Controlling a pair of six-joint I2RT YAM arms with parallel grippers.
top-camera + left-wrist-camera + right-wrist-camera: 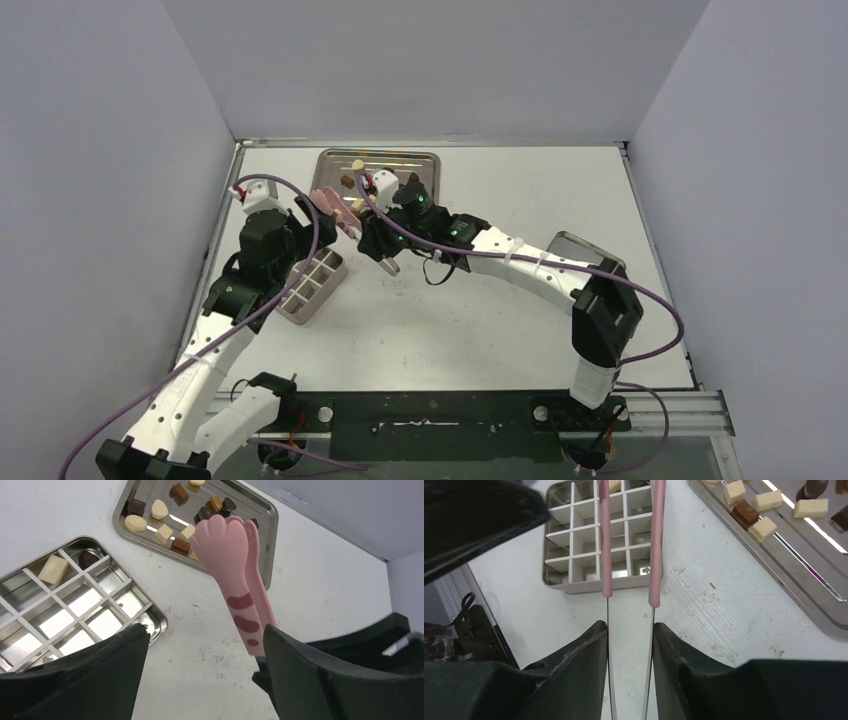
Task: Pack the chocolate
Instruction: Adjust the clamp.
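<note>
Right end effector (630, 630) clamped on the pink tongs (231, 565), squeezing both tong arms, which run out over the divided steel box (122, 585). Left end effector (205, 636) has its jaws wide apart. The paw-shaped tong tip sits just beside one finger; can't tell if it touches. Nothing gripped on that side. Most of the chocolate (181, 546) lies loose on the flat steel tray (150, 492) at the far side of the white surface (325, 590), in dark, brown and cream pieces. One cream piece (54, 569) and one dark piece (89, 558) are in neighbouring cells of the box. The box is near the tray, not touching.
</note>
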